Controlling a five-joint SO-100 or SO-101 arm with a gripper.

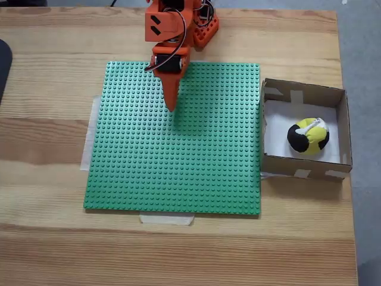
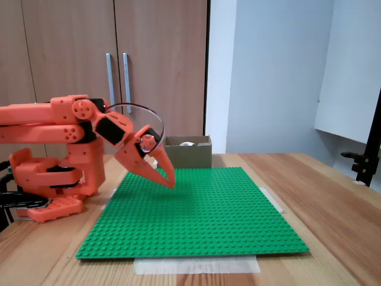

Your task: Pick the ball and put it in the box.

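Jaws closed above green baseplate [image 1: 172, 149]; ball [image 1: 308, 136] lies in box [image 1: 303, 92].

One fixed view: overhead, looking straight down, arm base at top edge, whole green studded baseplate [image 1: 175, 137] in frame w/ box [image 1: 305, 90] at right. Another fixed view: low, near table level, side-on to the arm [image 2: 65, 128], facing cabinets. Both share baseplate [image 2: 196, 211], arm [image 1: 169, 36], box [image 2: 189, 152].
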